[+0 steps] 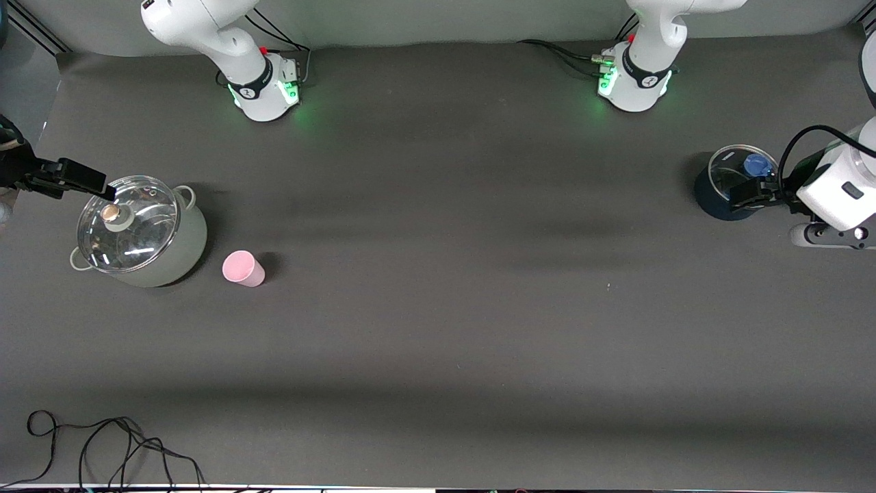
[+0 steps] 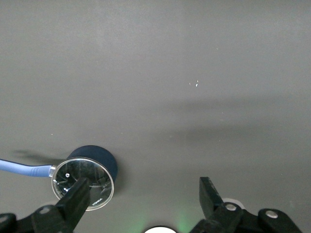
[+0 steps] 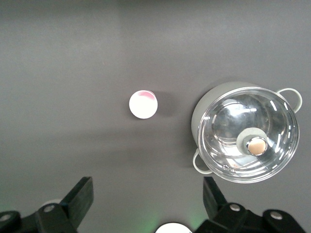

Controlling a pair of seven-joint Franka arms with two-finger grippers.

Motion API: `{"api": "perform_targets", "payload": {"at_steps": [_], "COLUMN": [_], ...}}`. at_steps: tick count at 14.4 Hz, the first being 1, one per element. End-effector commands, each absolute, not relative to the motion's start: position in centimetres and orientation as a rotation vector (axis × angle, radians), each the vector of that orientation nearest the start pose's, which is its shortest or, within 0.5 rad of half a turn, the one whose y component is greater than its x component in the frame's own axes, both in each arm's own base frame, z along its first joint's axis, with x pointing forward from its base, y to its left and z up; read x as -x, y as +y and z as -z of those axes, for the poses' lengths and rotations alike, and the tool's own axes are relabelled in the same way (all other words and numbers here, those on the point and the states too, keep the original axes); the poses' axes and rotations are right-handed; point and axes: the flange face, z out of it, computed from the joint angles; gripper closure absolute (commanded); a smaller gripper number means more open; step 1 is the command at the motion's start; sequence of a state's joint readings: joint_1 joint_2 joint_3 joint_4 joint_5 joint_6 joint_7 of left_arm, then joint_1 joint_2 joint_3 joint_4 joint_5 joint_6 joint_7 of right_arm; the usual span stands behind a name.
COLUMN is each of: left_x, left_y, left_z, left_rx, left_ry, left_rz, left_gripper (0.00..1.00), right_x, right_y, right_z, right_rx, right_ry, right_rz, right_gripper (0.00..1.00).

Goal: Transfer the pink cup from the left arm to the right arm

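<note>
pink cup (image 1: 243, 268) upright on table just beside lidded pot (image 1: 140, 231), right arm's end; left gripper (image 2: 141, 201) and right gripper (image 3: 148, 196) both spread wide, holding nothing, so cup rests free.

Dark grey table (image 1: 438, 329), pink cup (image 1: 243, 268) beside lidded grey pot (image 1: 140, 233), blue saucepan (image 1: 732, 181), black cable (image 1: 109, 452)

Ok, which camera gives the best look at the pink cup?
The right wrist view: it looks straight down on the pink cup, large and unblocked, beside the lidded pot. The front view shows the cup smaller but also in full, standing by the pot. The left wrist view does not show it at all.
</note>
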State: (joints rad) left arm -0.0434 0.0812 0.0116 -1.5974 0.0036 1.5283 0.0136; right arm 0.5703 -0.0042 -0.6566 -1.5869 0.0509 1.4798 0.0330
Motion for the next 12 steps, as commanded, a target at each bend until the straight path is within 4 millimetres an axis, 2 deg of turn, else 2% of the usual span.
{"api": "perform_targets", "payload": {"at_steps": [1, 6, 12], "left_x": [-56.7, -56.7, -57.1], "left_y": [-1.7, -1.6, -1.7], "left_z": [-57.0, -56.8, -56.7], "left_rx": [3.139, 3.123, 3.117], "left_ry": [0.070, 0.075, 0.078], "left_rz": [-0.212, -0.213, -0.189], "left_gripper": [0.00, 0.00, 0.00], "right_x": [-54.3, -54.2, -54.1], "right_y": [-4.7, -4.3, -5.5], "right_z": [-61.3, -61.2, -61.2], "right_rx": [3.110, 3.110, 3.106], "right_ry": [0.223, 0.214, 0.244], "right_rz": [-0.182, -0.196, -0.195], "right_gripper": [0.00, 0.00, 0.00]}}
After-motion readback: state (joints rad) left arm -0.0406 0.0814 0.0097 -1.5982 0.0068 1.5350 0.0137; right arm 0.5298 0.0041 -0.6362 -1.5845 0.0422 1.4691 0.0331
